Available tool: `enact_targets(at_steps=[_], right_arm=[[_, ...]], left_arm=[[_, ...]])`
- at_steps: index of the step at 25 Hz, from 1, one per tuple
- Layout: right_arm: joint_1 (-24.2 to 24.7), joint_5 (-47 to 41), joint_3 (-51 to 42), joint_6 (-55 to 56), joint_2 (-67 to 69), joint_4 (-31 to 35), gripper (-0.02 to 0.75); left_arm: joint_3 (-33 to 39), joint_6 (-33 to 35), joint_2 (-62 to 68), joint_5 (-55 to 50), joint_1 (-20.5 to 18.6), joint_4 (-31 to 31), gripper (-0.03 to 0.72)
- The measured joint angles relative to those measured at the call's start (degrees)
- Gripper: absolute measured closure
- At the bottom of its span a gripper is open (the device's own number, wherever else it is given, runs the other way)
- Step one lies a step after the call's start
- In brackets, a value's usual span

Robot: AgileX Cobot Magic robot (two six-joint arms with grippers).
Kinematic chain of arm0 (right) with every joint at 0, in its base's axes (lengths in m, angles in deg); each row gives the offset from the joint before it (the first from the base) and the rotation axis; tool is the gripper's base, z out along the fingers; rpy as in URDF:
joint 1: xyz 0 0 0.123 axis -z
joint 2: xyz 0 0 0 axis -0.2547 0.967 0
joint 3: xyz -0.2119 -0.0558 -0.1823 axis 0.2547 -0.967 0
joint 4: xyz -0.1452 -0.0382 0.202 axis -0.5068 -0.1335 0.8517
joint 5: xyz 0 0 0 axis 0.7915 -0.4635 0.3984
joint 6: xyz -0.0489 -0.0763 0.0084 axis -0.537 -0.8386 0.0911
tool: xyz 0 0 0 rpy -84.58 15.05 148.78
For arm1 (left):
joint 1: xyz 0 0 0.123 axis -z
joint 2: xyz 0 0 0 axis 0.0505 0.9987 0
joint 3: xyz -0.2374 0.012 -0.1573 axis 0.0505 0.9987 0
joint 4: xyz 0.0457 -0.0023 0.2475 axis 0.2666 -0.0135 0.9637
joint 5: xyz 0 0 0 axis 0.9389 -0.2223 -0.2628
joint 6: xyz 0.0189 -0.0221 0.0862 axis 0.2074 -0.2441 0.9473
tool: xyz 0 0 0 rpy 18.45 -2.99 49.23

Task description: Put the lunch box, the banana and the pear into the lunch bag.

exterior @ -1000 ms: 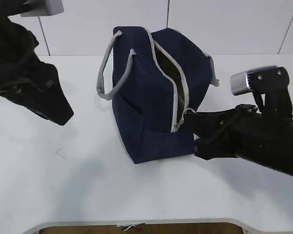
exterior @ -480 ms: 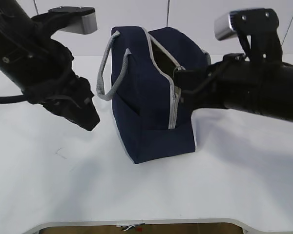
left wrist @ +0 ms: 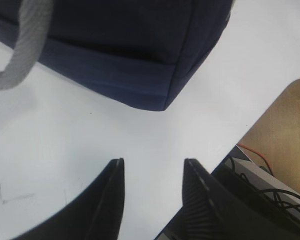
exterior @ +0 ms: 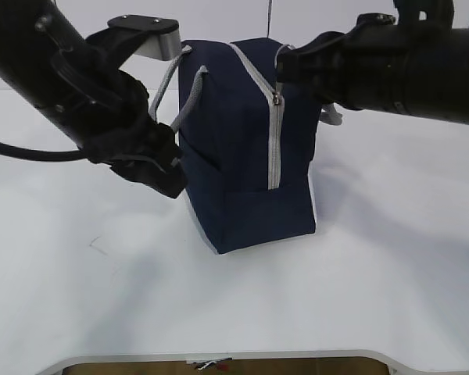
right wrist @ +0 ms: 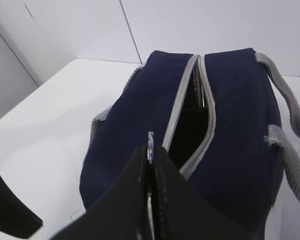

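The navy lunch bag (exterior: 234, 156) stands upright mid-table; it also shows in the left wrist view (left wrist: 130, 50) and the right wrist view (right wrist: 230, 125). Its grey zipper (exterior: 275, 148) is closed along the near side, while the top slit (right wrist: 190, 120) gapes open and dark. My right gripper (exterior: 284, 69) (right wrist: 151, 150) is shut on the metal ring pull (right wrist: 150, 142) at the bag's top near corner. My left gripper (exterior: 172, 181) (left wrist: 152, 165) is open and empty, raised beside the bag's left side. The lunch box, banana and pear are out of view.
Grey strap handles (exterior: 176, 109) (right wrist: 290, 150) hang off the bag's top. The table's front edge (exterior: 219, 355) is close below. In the left wrist view the table edge drops to cables and floor (left wrist: 270, 170).
My right gripper has risen with the ring pull from the bag's lower side to its top corner, closing the side zipper. My left arm has moved right, close to the bag.
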Motion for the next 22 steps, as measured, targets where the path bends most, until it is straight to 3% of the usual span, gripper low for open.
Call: enact_targets(at_steps=[9,22], right_arm=[[0.0,0.0,2.6,7.1,2.1,0.0,0.726],[0.0,2.1,2.6,11.4,2.1,0.0,0.725]], left_arm=[[0.0,0.2,0.8,7.8,4.6,-0.1,0.387],[0.0,0.1,0.8,18.9,4.8,-0.5,0.343]])
